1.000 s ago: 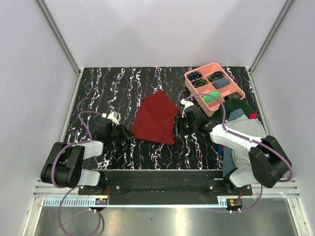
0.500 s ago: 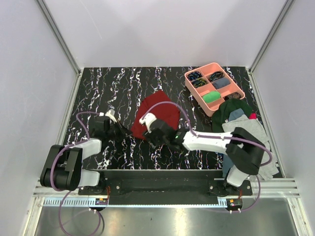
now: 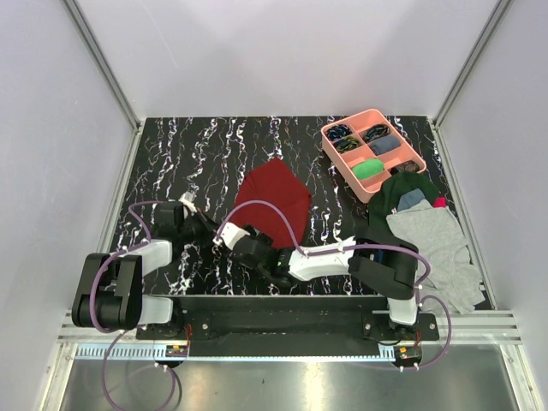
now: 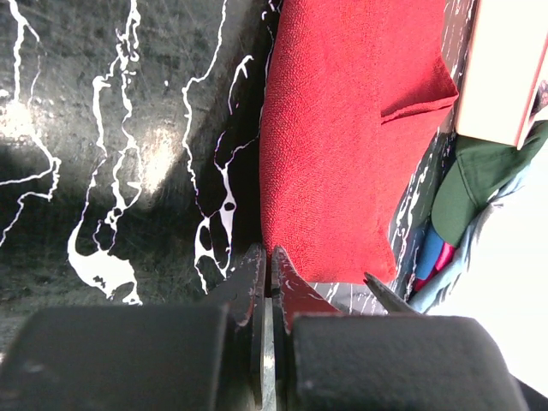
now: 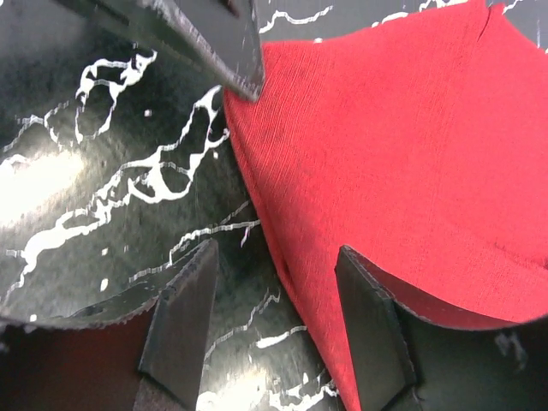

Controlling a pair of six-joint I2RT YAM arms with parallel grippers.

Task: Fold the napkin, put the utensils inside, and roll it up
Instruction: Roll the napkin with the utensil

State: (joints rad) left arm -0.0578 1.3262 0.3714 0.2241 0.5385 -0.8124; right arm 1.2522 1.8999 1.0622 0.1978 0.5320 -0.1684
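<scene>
- Napkin (image 3: 276,199) lies folded near the middle of the desk (image 3: 171,154), its near-left corner pointing at both arms. A second ago it had about the same shape and spread as now.
- Left pincer (image 4: 268,253) has gone from part-open to closed, with its tips touching that corner. Whether any cloth is caught between them I cannot tell.
- Right pincer (image 5: 276,255) has swung from the napkin's right side across to the same corner. It is open and holds nothing, with one finger over the cloth's edge and the other over bare desk.
- My reading: the fold looks roughly done or is being tidied. Both arms seem set to work the near-left corner, perhaps for a further fold or a straightening tug.
- Utensils show in no view, so placing them and rolling are still ahead.
- Risk: two pincers this close may collide or drag the fold open.
</scene>
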